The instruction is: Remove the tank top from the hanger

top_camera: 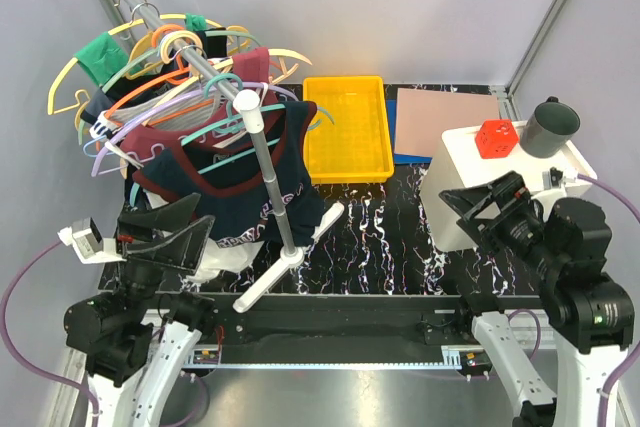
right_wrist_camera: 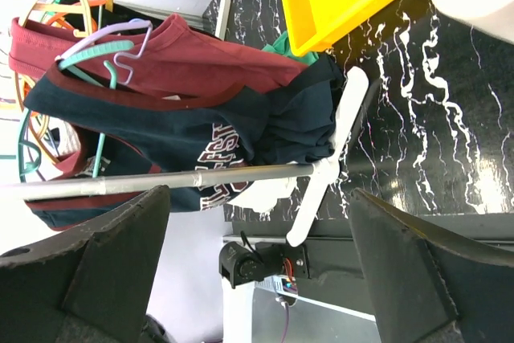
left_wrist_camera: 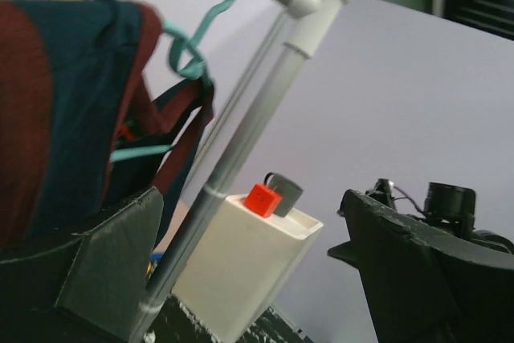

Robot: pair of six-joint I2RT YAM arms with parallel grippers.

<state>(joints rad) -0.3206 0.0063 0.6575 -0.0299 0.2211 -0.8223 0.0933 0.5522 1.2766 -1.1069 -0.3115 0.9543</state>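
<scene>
The navy tank top (top_camera: 240, 185) with maroon trim and white lettering hangs on the teal hanger (top_camera: 262, 110) at the front of the rack. My left gripper (top_camera: 178, 229) is open and empty, raised beside the top. In the left wrist view the tank top (left_wrist_camera: 72, 110) is at the upper left, with the teal hanger hook (left_wrist_camera: 189, 52) by the rack pole (left_wrist_camera: 241, 142); the left gripper (left_wrist_camera: 257, 279) grips nothing. My right gripper (top_camera: 487, 215) is open and empty at the right, far from the rack. The right wrist view shows the tank top (right_wrist_camera: 177, 136), the hanger (right_wrist_camera: 98, 60) and the open right gripper (right_wrist_camera: 257, 271).
The white rack (top_camera: 262, 162) holds several other hangers, a maroon-and-white shirt (top_camera: 185, 122) and a green garment (top_camera: 100, 57). A yellow bin (top_camera: 348, 129) and a brown board (top_camera: 445, 119) lie behind. A white box (top_camera: 500, 177) at the right carries a red cube (top_camera: 496, 137) and a grey cup (top_camera: 551, 127).
</scene>
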